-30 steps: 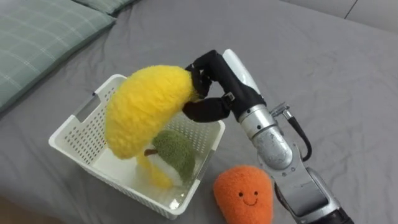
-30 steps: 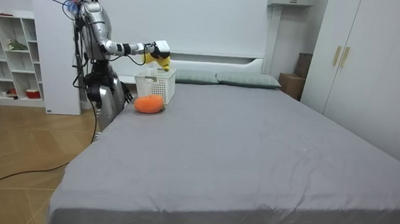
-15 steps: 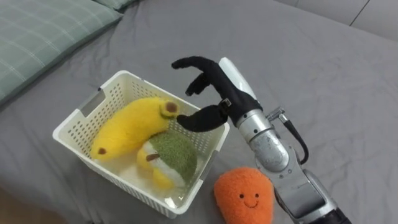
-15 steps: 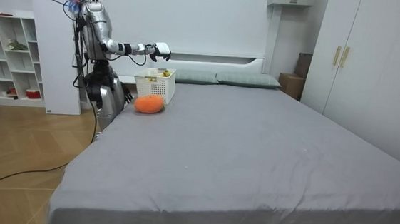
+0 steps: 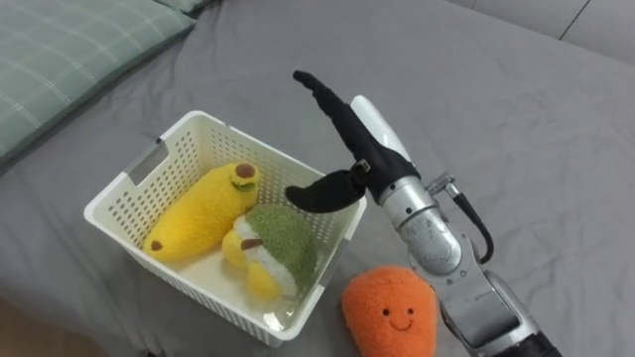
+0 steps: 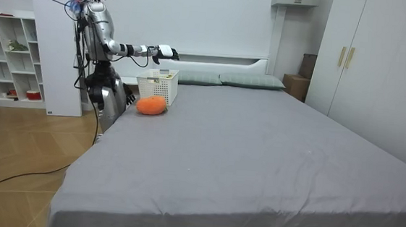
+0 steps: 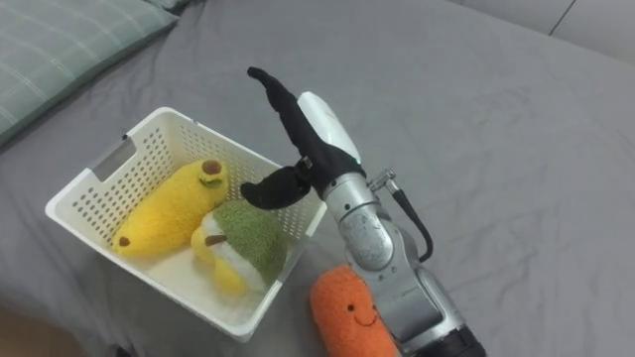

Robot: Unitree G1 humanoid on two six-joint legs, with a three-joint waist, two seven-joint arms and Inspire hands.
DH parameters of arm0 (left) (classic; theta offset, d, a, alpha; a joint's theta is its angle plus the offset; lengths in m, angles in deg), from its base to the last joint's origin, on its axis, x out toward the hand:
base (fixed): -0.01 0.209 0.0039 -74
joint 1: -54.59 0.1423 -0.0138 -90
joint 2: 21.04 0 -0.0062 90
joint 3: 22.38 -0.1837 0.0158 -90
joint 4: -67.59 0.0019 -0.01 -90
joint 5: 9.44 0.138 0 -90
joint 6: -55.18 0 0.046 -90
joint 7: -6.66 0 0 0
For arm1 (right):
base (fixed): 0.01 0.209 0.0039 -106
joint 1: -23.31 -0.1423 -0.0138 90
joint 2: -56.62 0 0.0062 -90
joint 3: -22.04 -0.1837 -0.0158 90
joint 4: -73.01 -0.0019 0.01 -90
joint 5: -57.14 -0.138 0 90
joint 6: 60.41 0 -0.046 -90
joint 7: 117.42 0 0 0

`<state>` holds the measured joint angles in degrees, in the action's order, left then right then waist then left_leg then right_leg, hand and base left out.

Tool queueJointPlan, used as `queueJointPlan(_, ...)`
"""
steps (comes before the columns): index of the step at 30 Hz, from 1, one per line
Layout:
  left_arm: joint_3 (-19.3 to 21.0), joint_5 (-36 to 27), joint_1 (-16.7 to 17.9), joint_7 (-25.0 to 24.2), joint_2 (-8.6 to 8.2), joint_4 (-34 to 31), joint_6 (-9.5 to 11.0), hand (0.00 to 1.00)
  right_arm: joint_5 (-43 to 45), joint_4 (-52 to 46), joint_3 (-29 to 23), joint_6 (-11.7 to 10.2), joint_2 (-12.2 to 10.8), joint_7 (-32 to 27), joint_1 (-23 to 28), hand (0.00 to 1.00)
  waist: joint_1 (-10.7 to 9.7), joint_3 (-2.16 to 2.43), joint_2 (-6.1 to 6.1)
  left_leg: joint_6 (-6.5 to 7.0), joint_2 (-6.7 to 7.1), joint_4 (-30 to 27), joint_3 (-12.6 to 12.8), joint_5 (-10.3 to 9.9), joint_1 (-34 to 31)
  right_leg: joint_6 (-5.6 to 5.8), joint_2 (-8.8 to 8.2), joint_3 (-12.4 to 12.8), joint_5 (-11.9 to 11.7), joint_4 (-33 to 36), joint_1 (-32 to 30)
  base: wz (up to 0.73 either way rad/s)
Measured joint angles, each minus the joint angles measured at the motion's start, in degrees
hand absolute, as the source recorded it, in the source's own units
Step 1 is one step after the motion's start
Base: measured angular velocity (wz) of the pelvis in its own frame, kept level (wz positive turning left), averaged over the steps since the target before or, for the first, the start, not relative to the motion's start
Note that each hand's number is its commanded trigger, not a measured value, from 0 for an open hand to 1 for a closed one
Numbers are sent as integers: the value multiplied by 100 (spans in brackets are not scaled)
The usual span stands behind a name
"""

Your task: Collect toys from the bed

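A white slatted basket point(image 5: 124, 190) stands on the grey bed. In it lie a yellow banana plush point(image 5: 193, 213) and a green-and-yellow plush point(image 5: 280, 244). My right hand point(image 5: 342, 129) hovers open over the basket's right rim, fingers straight and pointing away, thumb spread toward the basket, nothing in it. An orange plush with a smiling face point(image 5: 389, 309) lies on the bed just right of the basket, under my forearm. In the room view I stand at the bed's head corner, right hand point(image 6: 166, 51) held out above the basket point(image 6: 158, 87).
A green checked pillow point(image 5: 69, 59) lies left of the basket, near the bed's head. The grey sheet point(image 5: 516, 129) stretches wide to the right. A white shelf unit point(image 6: 11, 55) stands behind me and a wardrobe point(image 6: 367, 61) at the room view's right.
My right hand let go of the yellow banana plush, which dropped into the basket beside the green plush. The fingers have straightened and the hand has stayed at about the same height.
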<state>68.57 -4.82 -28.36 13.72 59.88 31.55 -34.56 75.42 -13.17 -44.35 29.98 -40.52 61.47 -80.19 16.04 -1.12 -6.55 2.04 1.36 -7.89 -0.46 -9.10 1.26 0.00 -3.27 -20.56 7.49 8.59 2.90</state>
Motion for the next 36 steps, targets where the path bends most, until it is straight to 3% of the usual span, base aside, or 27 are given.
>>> queueJointPlan(8, 5, 19, 7, -3, -3, -18, -1, 0, -1, 158, -18, -50, 11, -159, 17, 0, -27, 0, 49, 1, -2, -41, 8, 0, 2, 0, -4, -1, 0, 0, 18, 0)
queueJointPlan(15, 45, 16, 32, -1, -65, 9, -26, 0, -123, 537, -344, -130, 27, -406, 76, 0, -219, 34, 186, 13, 17, -79, 19, 9, 3, 0, -24, 6, 0, 5, 42, 0)
queueJointPlan(26, 307, 7, 151, 0, -72, 7, -25, 0, -822, 535, -942, -211, 75, -626, 542, 0, -361, 65, 162, 13, 2, -80, 143, 8, 42, -3, -7, 177, -5, 15, 15, -6)
queueJointPlan(28, 349, 8, 234, 12, -73, 3, -25, 0, -885, 535, -1004, -214, 79, -627, 703, 0, -487, 89, 157, 13, -3, -75, 170, 7, 54, -3, -6, 190, -5, 19, 17, -2)
queueJointPlan(36, 390, -1, 374, 28, -70, 21, -25, 0, -1202, 739, -1296, -239, 119, -760, 907, 0, -701, 75, 202, 12, -60, -27, 287, 1, 138, -7, 19, 329, -8, 44, 19, -9)
